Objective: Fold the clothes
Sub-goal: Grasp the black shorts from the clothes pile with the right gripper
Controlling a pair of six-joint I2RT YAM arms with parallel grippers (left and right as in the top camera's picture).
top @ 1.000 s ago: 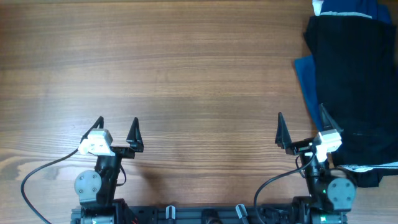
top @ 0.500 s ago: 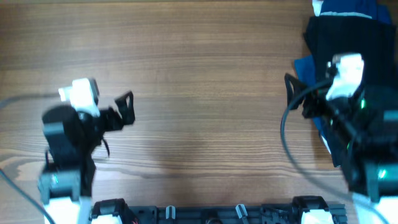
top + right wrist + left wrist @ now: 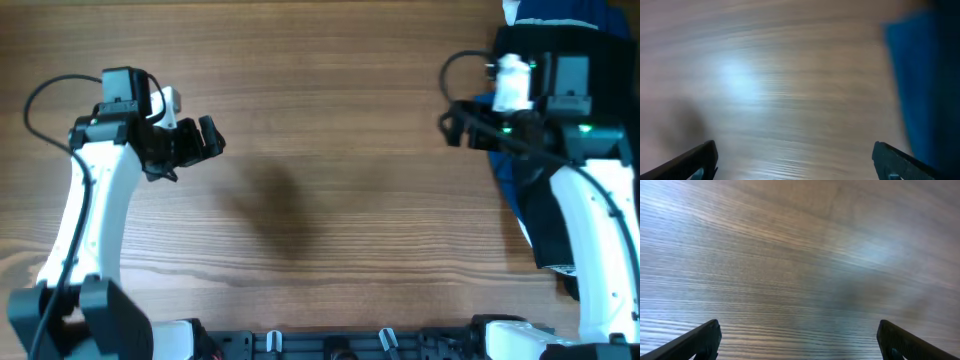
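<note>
1. Wood-grain counter (image 3: 320, 230) fills the near field. The left wrist view shows only boards between my fingertips.
2. Left hand (image 3: 207, 140) hovers over the left half, jaws spread wide, holding nothing.
3. Right hand (image 3: 448, 128) hovers just left of the pile, jaws likewise wide and empty.
4. Black garment (image 3: 545, 235) lies along the right edge, partly hidden by my right arm. It rests on royal-blue cloth (image 3: 565, 10) that shows at the far corner.
5. Handling judgement: the fabric looks soft, light and limp, so it should sag and drag rather than slide as one piece. I would pinch a free corner on its left edge, one layer only, to avoid lifting the blue cloth.
</note>
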